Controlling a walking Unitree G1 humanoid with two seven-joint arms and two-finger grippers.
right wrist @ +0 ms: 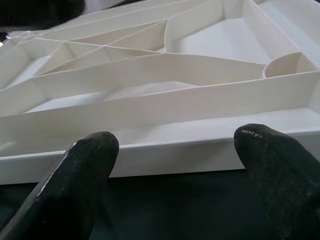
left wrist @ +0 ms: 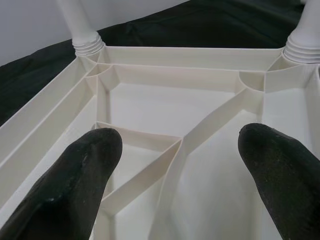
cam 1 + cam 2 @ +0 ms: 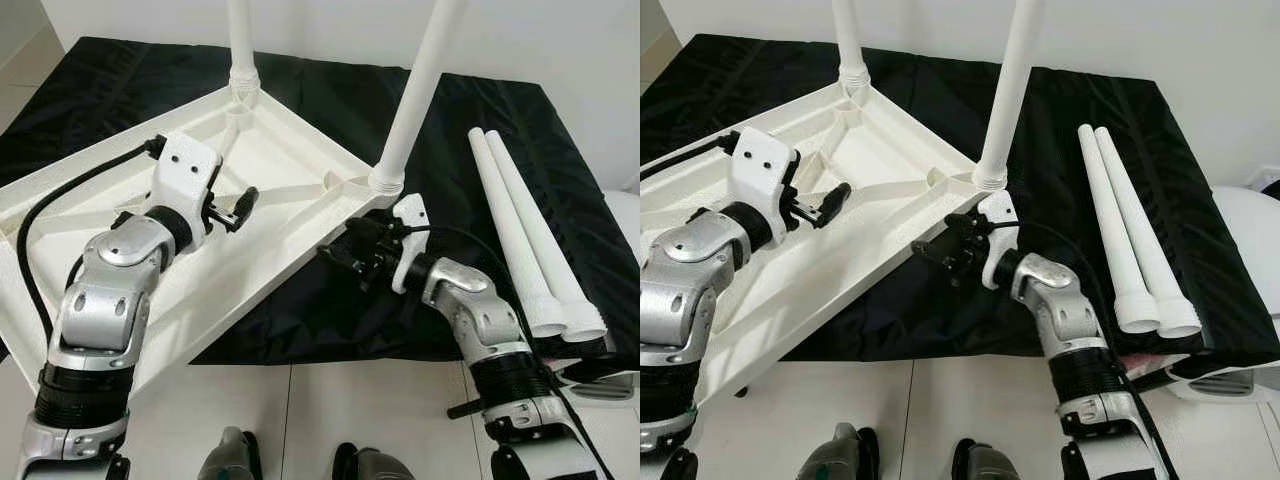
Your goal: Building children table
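1. A black cloth [image 3: 330,300] covers the surface before the robot, and everything else is placed here by the upturned white tabletop [image 3: 270,170] that lies on it, tilted, underside up, with its near-left end reaching past the cloth's front edge over the pale tiled floor [image 3: 320,410].

2. The tabletop's underside is a shallow tray of raised ribs; its open compartments hold nothing loose, as the left wrist view shows.

3. Two white legs stand upright in the tabletop's corner sockets: the far leg [image 3: 240,40] at the far corner and the near leg [image 3: 420,80] at the right corner.

4. Two loose legs [image 3: 520,230] lie side by side on the cloth, well apart from the tabletop to its right, their wide ends toward the robot.

5. The left gripper [image 3: 240,208] hovers over the tabletop's middle, inside the rim. Its fingers [image 2: 90,165] are spread wide, released, grasping nothing; ribs show between them.

6. The right gripper [image 3: 345,258] is just beside the tabletop's right-hand rim, below the socket of the near leg. Its fingers [image 1: 85,175] are also spread wide and hold nothing; in the right wrist view the rim's outer wall runs across the gap between them, and I cannot tell whether they touch it.

7. A white object [image 3: 1250,230] sits beyond the cloth's right edge, far from the tabletop.
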